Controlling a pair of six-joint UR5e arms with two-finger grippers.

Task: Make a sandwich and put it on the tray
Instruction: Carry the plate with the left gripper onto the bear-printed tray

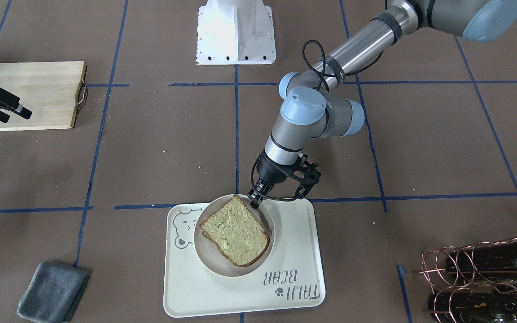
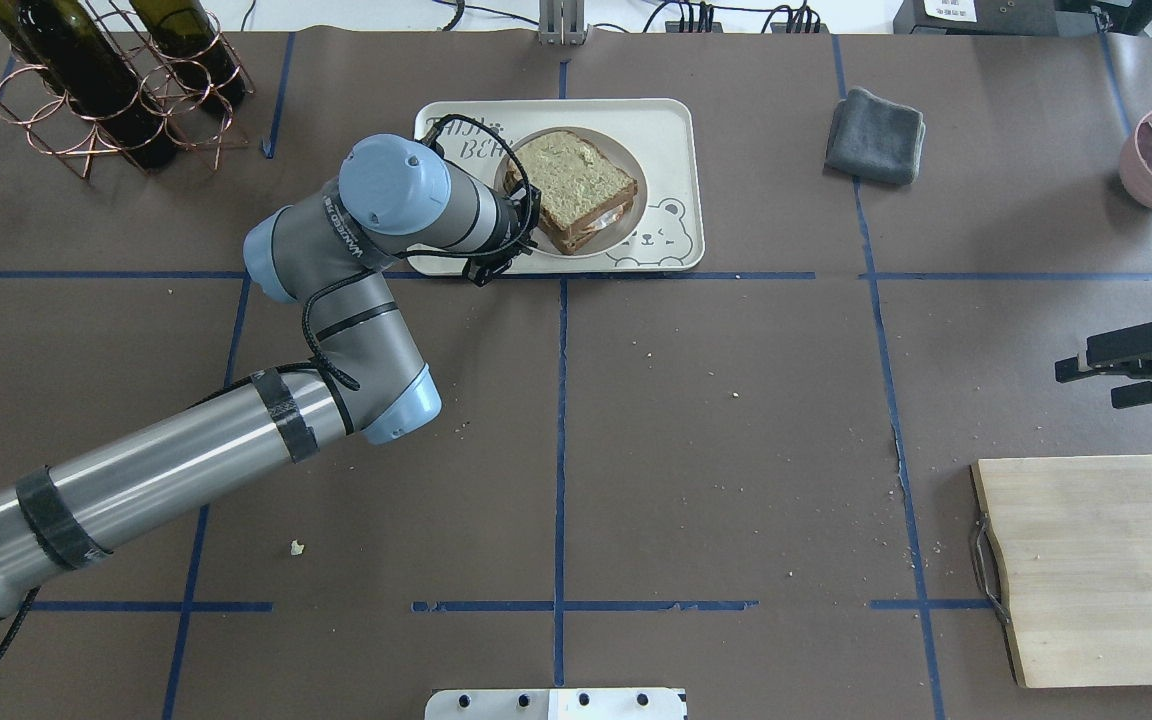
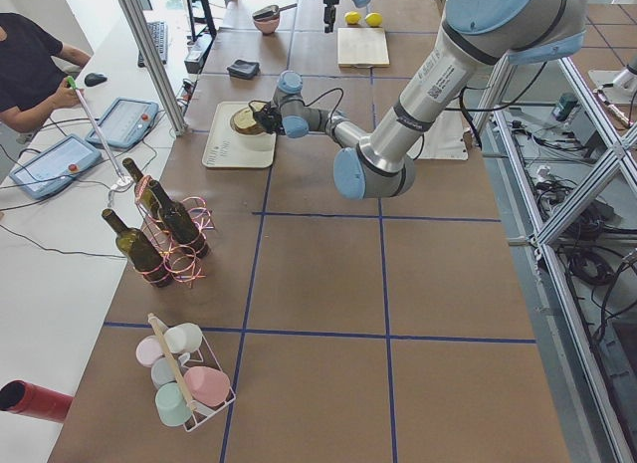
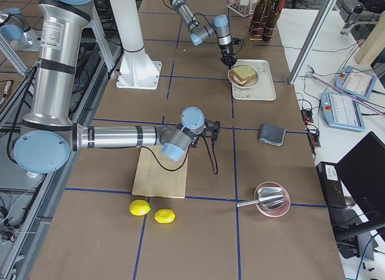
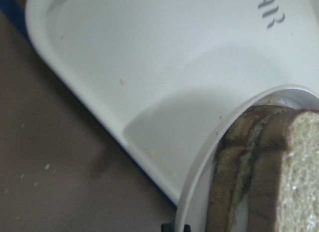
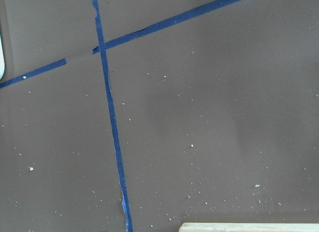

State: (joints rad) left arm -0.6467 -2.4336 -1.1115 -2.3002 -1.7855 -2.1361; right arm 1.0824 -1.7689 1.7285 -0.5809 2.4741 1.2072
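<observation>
A: Where is everything? Please begin with the big things.

B: The wooden cutting board (image 2: 1106, 565) lies bare at the robot's right. The right gripper (image 2: 1088, 384) hovers just beside it with its fingers apart and holds nothing. I think it is parked there to leave the way free for the other arm.

A: And the tray?

B: The tray (image 1: 294, 251) is at the far middle of the table. The left gripper holds a round white bowl just above it, toward the end with the bear face, and the sandwich (image 1: 234, 231) lies in this bowl. So I judge the task nearly done.

A: How does the sandwich look?

B: There are two square slices, pale greenish-tan with a dark brown crust, stacked a little askew. One corner reaches the bowl's rim. In the overhead view something white shows between the slices.

A: And the left gripper?

B: The left gripper (image 1: 256, 201) is at the rim of the bowl on the robot's side, probably so that the fingers do not press the bread. The fingers are close together and pinch the rim
</observation>
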